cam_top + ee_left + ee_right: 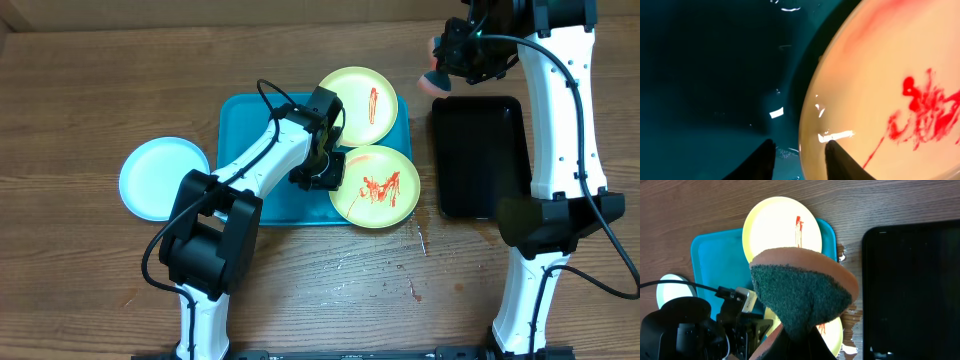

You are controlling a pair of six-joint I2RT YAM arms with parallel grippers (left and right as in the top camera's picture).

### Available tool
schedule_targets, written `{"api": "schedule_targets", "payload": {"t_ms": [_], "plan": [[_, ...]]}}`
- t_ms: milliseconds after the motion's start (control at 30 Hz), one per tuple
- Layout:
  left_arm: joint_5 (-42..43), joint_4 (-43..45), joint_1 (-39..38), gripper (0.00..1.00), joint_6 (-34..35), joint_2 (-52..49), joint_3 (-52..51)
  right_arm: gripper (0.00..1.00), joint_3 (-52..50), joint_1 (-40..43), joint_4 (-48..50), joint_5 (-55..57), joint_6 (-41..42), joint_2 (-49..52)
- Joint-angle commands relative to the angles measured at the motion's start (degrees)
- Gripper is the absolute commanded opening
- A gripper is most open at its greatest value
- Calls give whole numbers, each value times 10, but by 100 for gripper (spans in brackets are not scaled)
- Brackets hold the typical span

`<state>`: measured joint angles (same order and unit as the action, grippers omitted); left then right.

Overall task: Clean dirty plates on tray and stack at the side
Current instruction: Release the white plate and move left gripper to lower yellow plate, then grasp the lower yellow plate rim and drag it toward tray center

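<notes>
The teal tray (pixel 252 128) lies mid-table. Two yellow-green plates with red sauce smears rest on its right side, one far (pixel 357 105) and one near (pixel 380 190). A clean pale blue plate (pixel 163 178) lies on the table left of the tray. My left gripper (pixel 320 176) is low over the tray; in the left wrist view it (pixel 799 156) is open, its fingers astride the near plate's (pixel 880 80) left rim. My right gripper (pixel 447 58) is raised at the back right, shut on an orange and green sponge (pixel 800 290).
A black tray (pixel 480 155) lies right of the teal tray and is seen in the right wrist view (pixel 915 280). Small red sauce spots (pixel 412 290) mark the wood in front of the trays. The left arm stretches across the teal tray.
</notes>
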<state>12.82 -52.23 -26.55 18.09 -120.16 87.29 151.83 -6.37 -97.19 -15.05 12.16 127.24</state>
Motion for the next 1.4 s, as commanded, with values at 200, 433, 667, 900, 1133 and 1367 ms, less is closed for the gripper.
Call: {"api": "schedule_targets", "payload": {"t_ms": [200,433,667,900,1133,1367], "plan": [[18,14,-3,16,-3,-19,-6,4,0,2,1,-4,-3,-2],[36,17,3,4,-3,-33,-6,4,0,2,1,-4,-3,-2],[38,-9,18,4,-3,-28,1,4,0,2,1,-4,-3,-2],[-35,-65,33,4,-1,21,10,4,0,1,1,-4,-2,-2],[-194,-102,62,4,56,103,10,5,-28,-10,1,-4,-3,-1],[-239,-121,88,4,129,105,-23,4,-56,-19,2,-4,-3,-2]]}}
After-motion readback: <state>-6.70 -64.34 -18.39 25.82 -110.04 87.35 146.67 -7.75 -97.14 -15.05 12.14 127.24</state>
